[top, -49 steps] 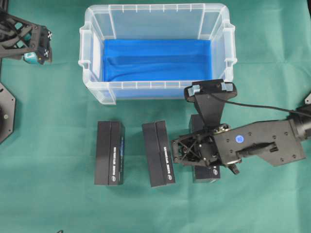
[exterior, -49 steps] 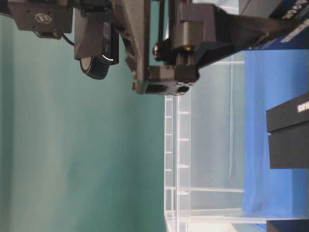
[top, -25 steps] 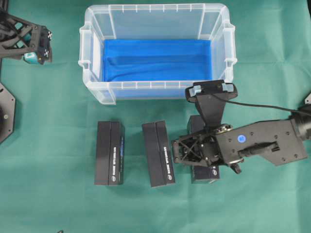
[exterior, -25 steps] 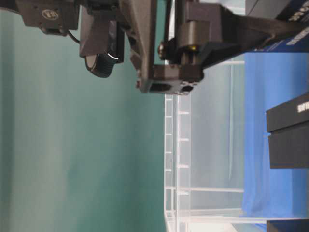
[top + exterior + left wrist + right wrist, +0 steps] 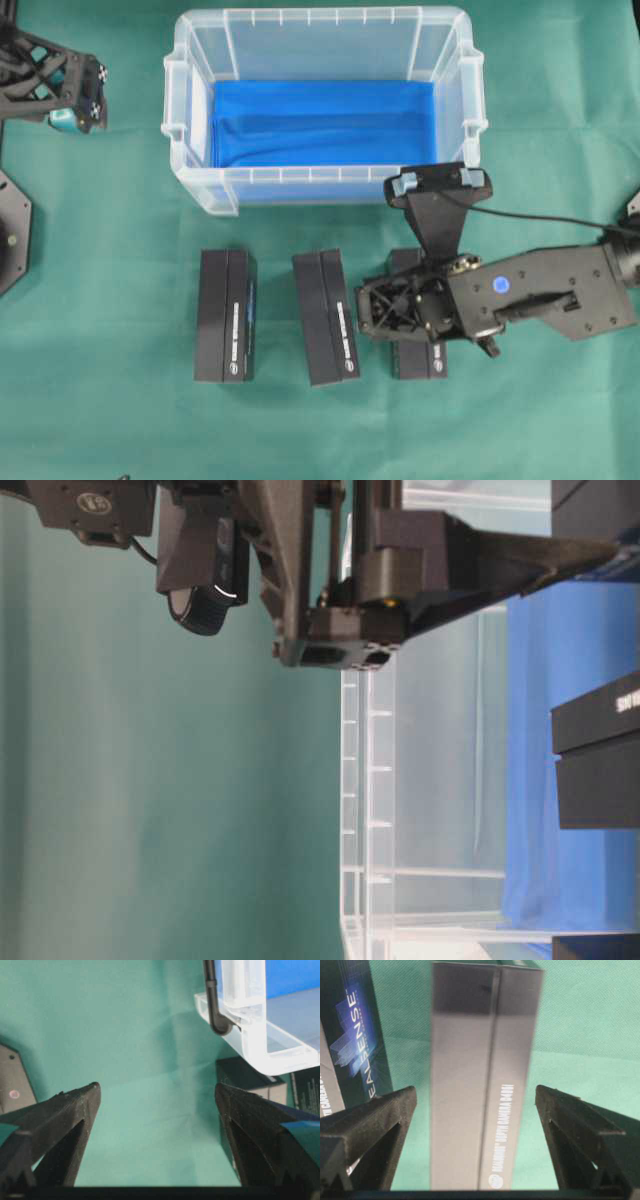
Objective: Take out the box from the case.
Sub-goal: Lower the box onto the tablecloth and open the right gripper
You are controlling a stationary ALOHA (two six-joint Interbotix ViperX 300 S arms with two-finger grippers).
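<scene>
The case (image 5: 190, 110) is a clear plastic bin with only a blue cloth (image 5: 320, 125) showing in its bottom. Three black boxes lie on the green cloth in front of it: left (image 5: 225, 315), middle (image 5: 325, 317) and right (image 5: 418, 362). My right gripper (image 5: 405, 310) hovers over the right box. In the right wrist view this gripper (image 5: 475, 1089) is open, with the box (image 5: 480, 1035) between the fingers and green cloth showing on both sides of it. My left gripper (image 5: 97, 92) hangs at the far left, open (image 5: 156, 1086) and empty.
The right arm and its cable (image 5: 540, 215) stretch in from the right edge. A black base plate (image 5: 12, 235) sits at the left edge. In the left wrist view, the case's corner (image 5: 250, 1035) stands beyond the right finger, with a box (image 5: 245, 1077) below it.
My right gripper's jaws have spread apart and let go of the right box, which now lies straight on the cloth. The left arm has not moved.
</scene>
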